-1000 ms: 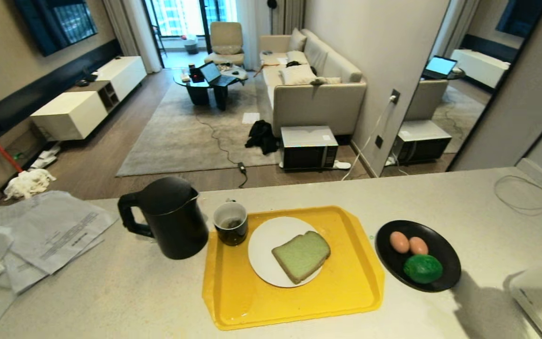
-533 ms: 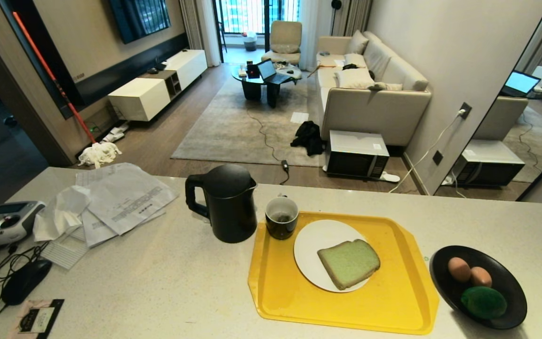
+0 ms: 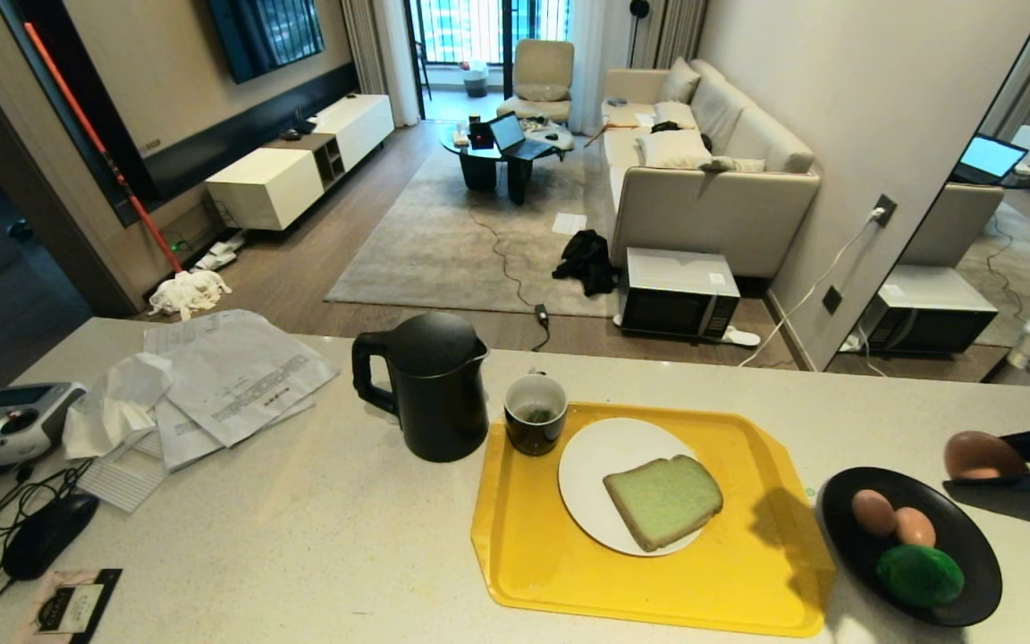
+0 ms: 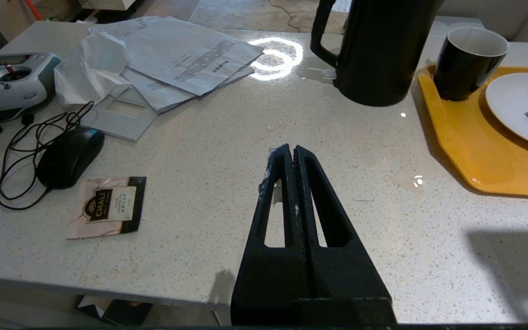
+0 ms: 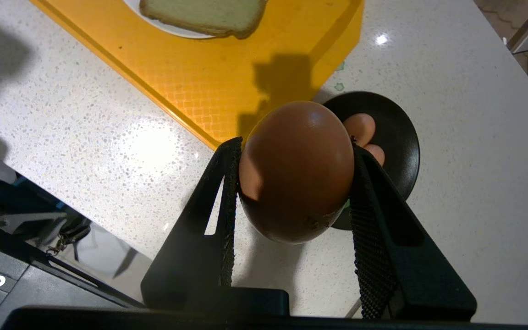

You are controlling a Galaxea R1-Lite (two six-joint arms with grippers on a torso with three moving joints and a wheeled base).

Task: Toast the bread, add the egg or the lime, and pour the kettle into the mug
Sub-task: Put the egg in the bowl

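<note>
Since half a second ago the right gripper (image 3: 980, 458) has been brought into the head view at the far right edge, where almost nothing of it was seen then; counter and objects are framed exactly as they were, so the change is the arm's, not the camera's. Its jaws are part open and clamped on the egg (image 5: 296, 172), gripped across its sides between the two ribbed pads and held in the air near the black bowl (image 3: 971, 537). On the counter, the kettle (image 3: 430, 385) stands just left of the yellow tray (image 3: 747, 581), handle turned away from it. The mug (image 3: 535, 413) sits on the tray's far-left corner, just beside the kettle, apart from it. The white plate (image 3: 586, 465) is on the tray with the bread (image 3: 663, 499) lying flat on it, crumb up. Two eggs (image 3: 873, 512) and the lime (image 3: 920, 575) are left in the bowl, the lime nearest the robot. The left gripper (image 4: 290, 153) is parked low over bare counter, fingers pressed together, nothing held. Judgement: the egg step looks underway, with the pick done and the carry towards the plate not yet made; the bread's pale green crumb shows no browning, so whether toasting was done cannot be told. Kettle untouched, pour judged still outstanding.
</note>
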